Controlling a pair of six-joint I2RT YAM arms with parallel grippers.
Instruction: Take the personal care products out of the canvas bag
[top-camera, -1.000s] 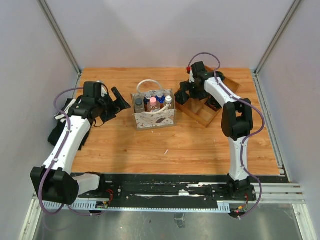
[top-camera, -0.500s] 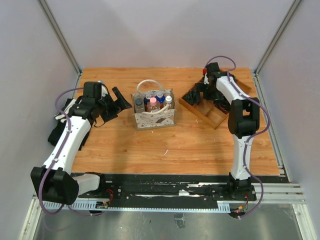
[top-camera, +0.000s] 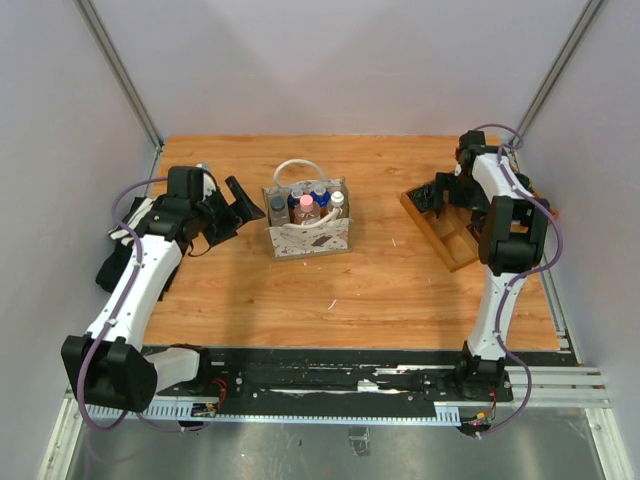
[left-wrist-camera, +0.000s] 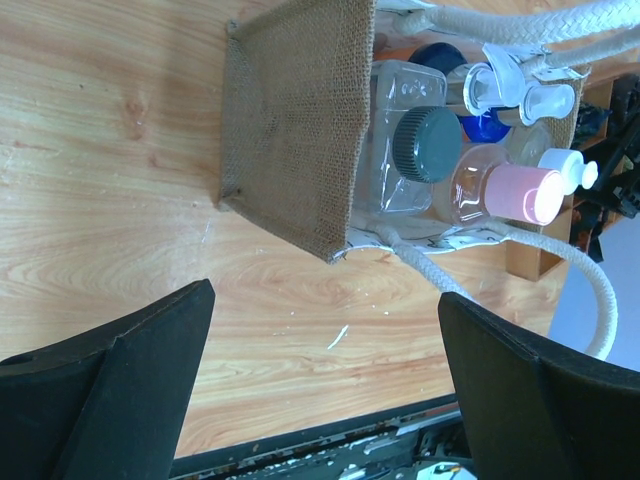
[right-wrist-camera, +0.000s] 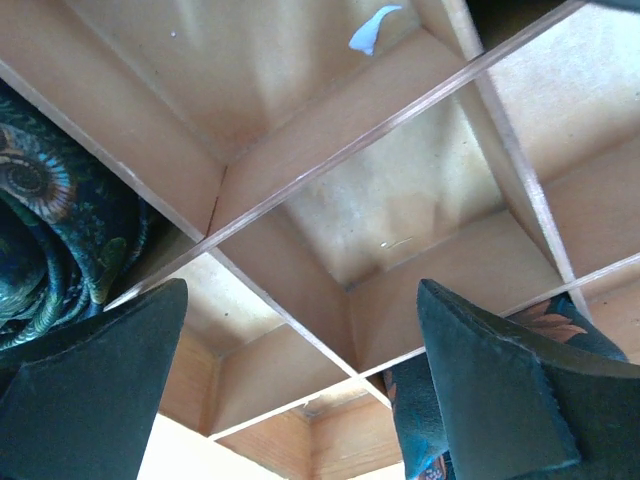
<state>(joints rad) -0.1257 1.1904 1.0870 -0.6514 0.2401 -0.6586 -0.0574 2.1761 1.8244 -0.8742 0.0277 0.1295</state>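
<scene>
step: reach into canvas bag (left-wrist-camera: 295, 130) | left pincer (left-wrist-camera: 325, 295) wide, near bag; right pincer (right-wrist-camera: 300, 290) wide over wooden tray (right-wrist-camera: 350, 150) | tip: grab grey-cap bottle (left-wrist-camera: 425, 145) by its top; lift straight up

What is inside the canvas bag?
Several clear bottles, capped grey, pink, white and blue, stand inside the bag. Its walls hide their lower parts and the bag's floor.

High overview; wrist close-ups: canvas bag (left-wrist-camera: 300, 120), tray (right-wrist-camera: 400, 200)
</scene>
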